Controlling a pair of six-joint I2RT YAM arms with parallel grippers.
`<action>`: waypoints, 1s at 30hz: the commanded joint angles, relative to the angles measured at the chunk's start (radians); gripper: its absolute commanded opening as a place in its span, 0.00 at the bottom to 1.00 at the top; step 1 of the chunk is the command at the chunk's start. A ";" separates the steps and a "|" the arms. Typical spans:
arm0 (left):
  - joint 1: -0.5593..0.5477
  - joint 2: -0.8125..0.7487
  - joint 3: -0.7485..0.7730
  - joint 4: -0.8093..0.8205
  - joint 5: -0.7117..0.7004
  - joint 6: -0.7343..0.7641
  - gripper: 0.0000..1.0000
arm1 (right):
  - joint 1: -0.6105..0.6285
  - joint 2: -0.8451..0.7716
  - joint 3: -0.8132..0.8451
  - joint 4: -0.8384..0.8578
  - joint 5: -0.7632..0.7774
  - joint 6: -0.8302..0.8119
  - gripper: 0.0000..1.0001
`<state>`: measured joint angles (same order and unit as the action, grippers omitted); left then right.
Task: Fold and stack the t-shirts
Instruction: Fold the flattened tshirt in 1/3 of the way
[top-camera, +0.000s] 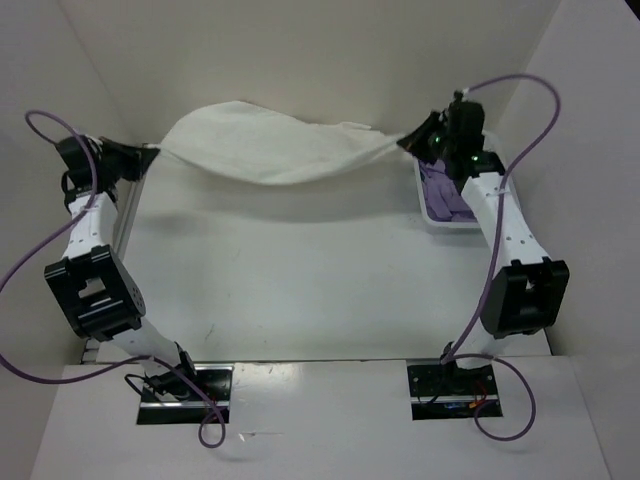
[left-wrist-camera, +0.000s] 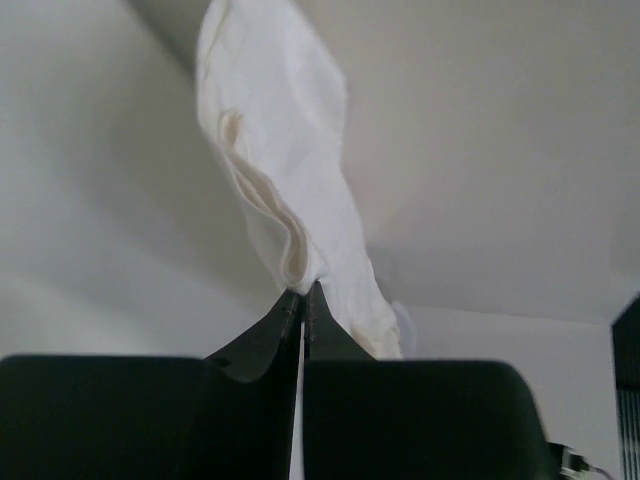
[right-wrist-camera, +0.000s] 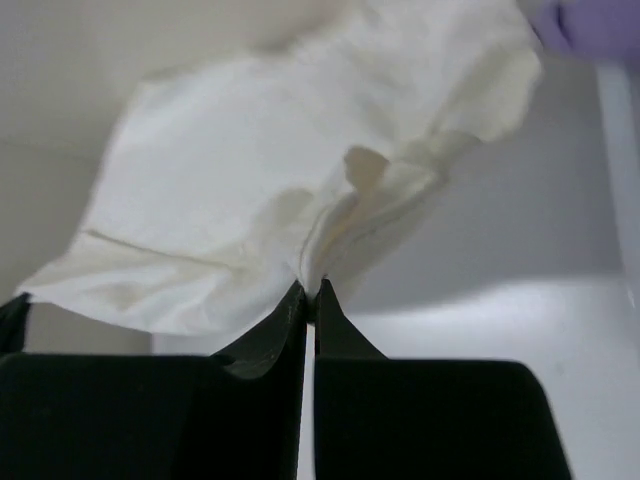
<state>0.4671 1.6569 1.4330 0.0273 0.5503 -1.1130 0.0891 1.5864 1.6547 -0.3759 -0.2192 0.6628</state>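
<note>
Two arms hold one white t-shirt (top-camera: 270, 148) between them, clear of the table (top-camera: 300, 290) and along its far side. Left gripper (top-camera: 148, 158): jaws closed tight on the left end of the cloth; the left wrist view shows the fingertips pinched together with a bunched fold rising from them. Right gripper (top-camera: 412, 140): jaws likewise closed on the right end of the same garment, with a gathered edge caught between the tips in the right wrist view. The cloth spans from one gripper to the other as a sagging band, wider toward the left and narrowing to a twisted point at the right. A white basket (top-camera: 440, 225) stands at the far right of the table, below the right gripper. A light purple t-shirt (top-camera: 438, 195) lies inside it.
</note>
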 joint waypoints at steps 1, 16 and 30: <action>0.007 -0.011 -0.175 0.095 -0.020 0.074 0.00 | -0.006 0.012 -0.263 0.100 0.018 -0.032 0.00; 0.016 -0.009 -0.540 -0.050 -0.167 0.306 0.00 | -0.006 0.001 -0.659 -0.029 0.084 -0.092 0.00; 0.194 -0.255 -0.717 -0.380 -0.341 0.381 0.05 | -0.054 -0.174 -0.759 -0.271 -0.008 -0.052 0.03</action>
<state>0.6498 1.4765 0.7261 -0.2886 0.3008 -0.7856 0.0425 1.4567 0.9131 -0.5671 -0.2127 0.5915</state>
